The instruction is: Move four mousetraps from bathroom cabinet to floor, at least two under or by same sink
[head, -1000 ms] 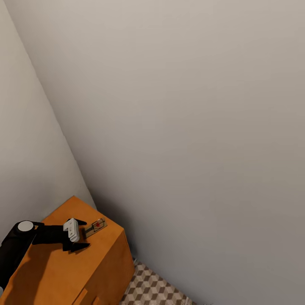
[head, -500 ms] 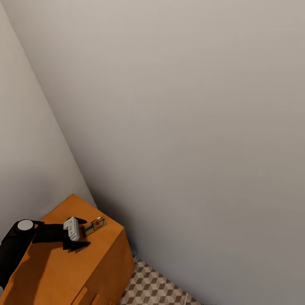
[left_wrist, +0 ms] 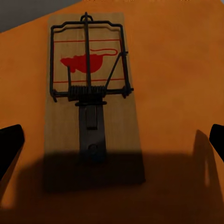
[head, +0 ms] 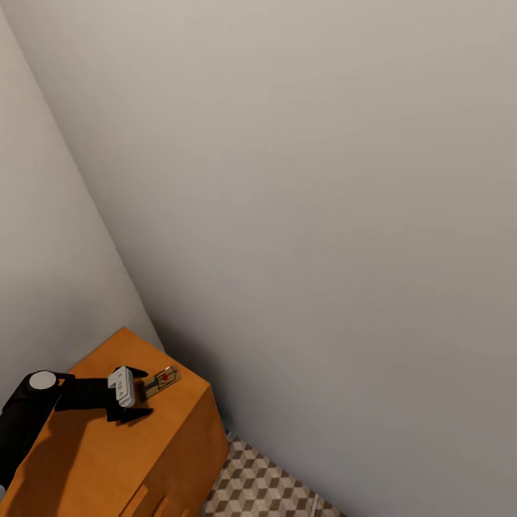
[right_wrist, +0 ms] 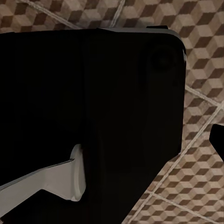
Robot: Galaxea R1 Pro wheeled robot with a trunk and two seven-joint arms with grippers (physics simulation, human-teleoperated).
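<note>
One mousetrap (head: 162,379), a small wooden board with a dark wire spring and a red mark, lies flat on top of the orange-brown cabinet (head: 86,452) near its far right corner. My left gripper (head: 141,394) hovers just short of it, open, one finger to each side of the trap's near end. In the left wrist view the mousetrap (left_wrist: 88,88) lies straight ahead, with the left gripper (left_wrist: 113,142) spread wide and its shadow over the board's near end. My right gripper's one visible fingertip (right_wrist: 217,137) hangs over the cube-patterned bathroom floor (right_wrist: 200,70).
Plain grey walls meet in a corner right behind the cabinet. A strip of bathroom floor (head: 266,488) shows to the cabinet's right. A black part of the robot's body (right_wrist: 93,116) blocks much of the right wrist view.
The head view has shifted very slightly. The left gripper stays open at the mousetrap with hardly any movement.
</note>
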